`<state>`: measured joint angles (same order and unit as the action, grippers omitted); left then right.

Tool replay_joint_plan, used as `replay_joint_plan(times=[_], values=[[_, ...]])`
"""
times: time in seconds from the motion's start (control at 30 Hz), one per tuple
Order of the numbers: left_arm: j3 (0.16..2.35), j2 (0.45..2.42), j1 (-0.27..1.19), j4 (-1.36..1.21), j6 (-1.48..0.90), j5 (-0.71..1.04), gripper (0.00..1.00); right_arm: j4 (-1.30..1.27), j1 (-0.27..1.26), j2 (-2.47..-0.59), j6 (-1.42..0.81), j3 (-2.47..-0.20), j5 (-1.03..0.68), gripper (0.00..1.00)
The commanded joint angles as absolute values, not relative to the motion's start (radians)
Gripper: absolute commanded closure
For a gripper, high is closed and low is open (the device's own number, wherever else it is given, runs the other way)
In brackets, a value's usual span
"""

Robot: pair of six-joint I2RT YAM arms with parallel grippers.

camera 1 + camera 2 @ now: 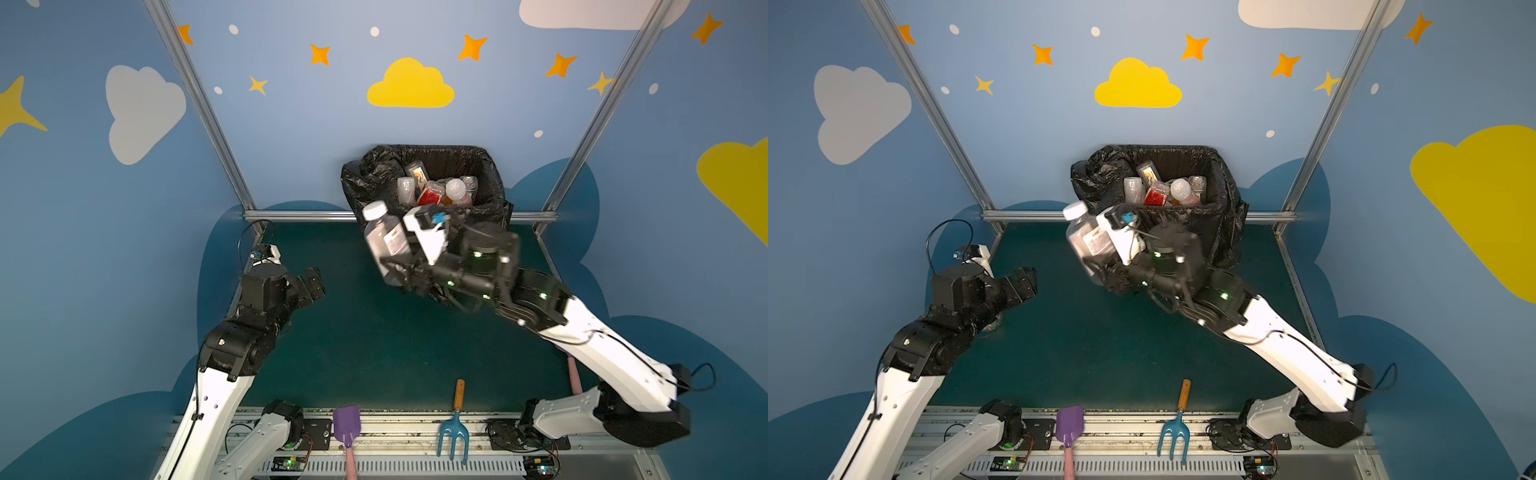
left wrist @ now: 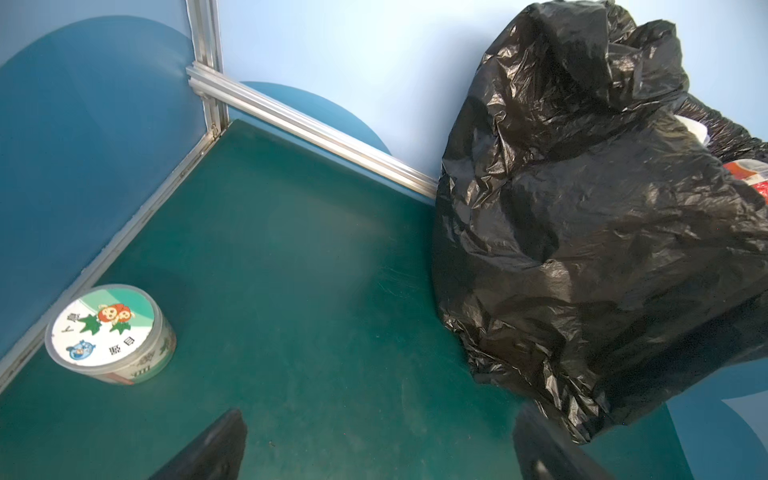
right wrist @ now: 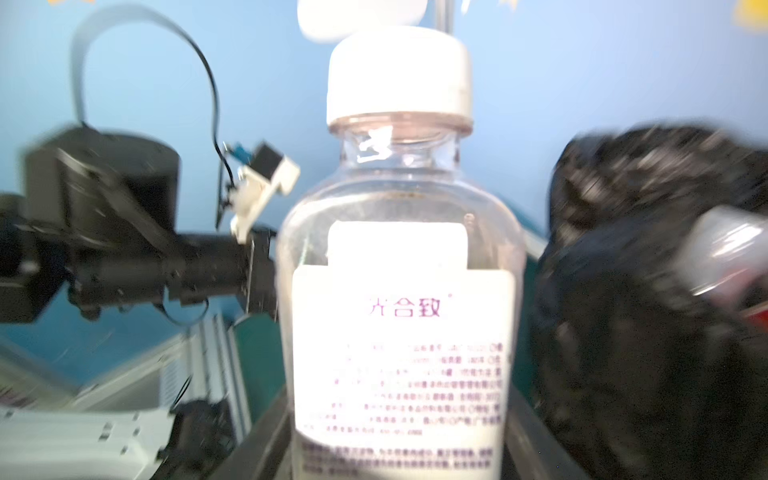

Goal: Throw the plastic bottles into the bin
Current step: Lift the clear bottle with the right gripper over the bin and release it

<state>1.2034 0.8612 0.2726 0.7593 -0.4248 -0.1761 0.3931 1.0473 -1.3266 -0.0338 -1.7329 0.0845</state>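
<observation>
A clear plastic bottle (image 1: pixel 384 241) (image 1: pixel 1090 241) with a white cap and white label hangs in the air just in front of the bin's near left corner. My right gripper (image 1: pixel 395 270) (image 3: pixel 399 436) is shut on its lower body, and the bottle (image 3: pixel 399 291) fills the blurred right wrist view. The bin (image 1: pixel 494 174) (image 1: pixel 1223 178), lined with a crinkled black bag (image 2: pixel 602 249), stands against the back wall. Several bottles (image 1: pixel 432 193) (image 1: pixel 1158 193) lie inside it. My left gripper (image 1: pixel 313 284) (image 1: pixel 1023 282) (image 2: pixel 382 449) hovers open and empty over the left of the green mat.
A squat round jar (image 2: pixel 110 332) with a green-white lid sits by the left rail, under the left arm. A purple shovel (image 1: pixel 347 424) and a blue rake (image 1: pixel 455 432) lie at the front edge. Aluminium rails and blue walls close in the mat.
</observation>
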Motion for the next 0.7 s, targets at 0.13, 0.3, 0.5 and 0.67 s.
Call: replay_joint_plan(times=[0.13, 0.3, 0.5, 0.67], values=[[1.271, 0.926, 0.269, 0.685, -0.397, -0.205, 0.0, 0.161, 0.901, -1.306, 0.257, -1.794, 0.444, 0.51], [1.293, 0.949, 0.268, 0.676, -0.39, -0.223, 0.0, 0.223, 0.665, -1.415, 0.136, -1.92, 0.338, 0.52], [1.33, 0.984, 0.265, 0.679, -0.362, -0.247, 0.0, 0.438, 0.473, -1.797, 0.049, -2.357, 0.151, 0.45], [1.36, 1.003, 0.261, 0.692, -0.351, -0.258, 0.0, 0.71, 0.418, -2.125, 0.008, -2.854, 0.134, 0.09]])
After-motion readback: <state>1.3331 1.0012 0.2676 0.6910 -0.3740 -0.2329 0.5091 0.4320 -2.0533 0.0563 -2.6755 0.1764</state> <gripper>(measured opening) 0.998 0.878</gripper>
